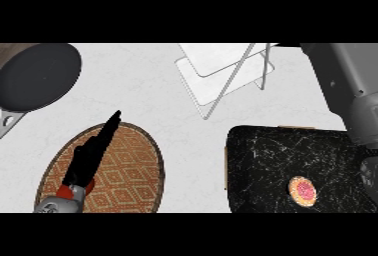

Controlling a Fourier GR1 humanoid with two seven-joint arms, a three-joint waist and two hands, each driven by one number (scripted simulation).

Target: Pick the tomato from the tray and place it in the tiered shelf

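Note:
The tomato (303,191), a round red slice with a pale rim, lies on the black marbled tray (266,160) at the lower right. Behind the tray stands the white wire tiered shelf (225,75) at top centre, with nothing on it. My right forearm (347,85) runs down the right edge. Only a dark sliver of my right hand (369,171) shows there, to the right of the tomato and apart from it. My left hand (92,150) rests open at the lower left, fingers straight, far from the tray.
An oval woven placemat (129,175) lies under my left hand. A dark frying pan (33,75) sits at the top left with its handle pointing down-left. White countertop (148,95) spreads between the pan, the shelf and the tray.

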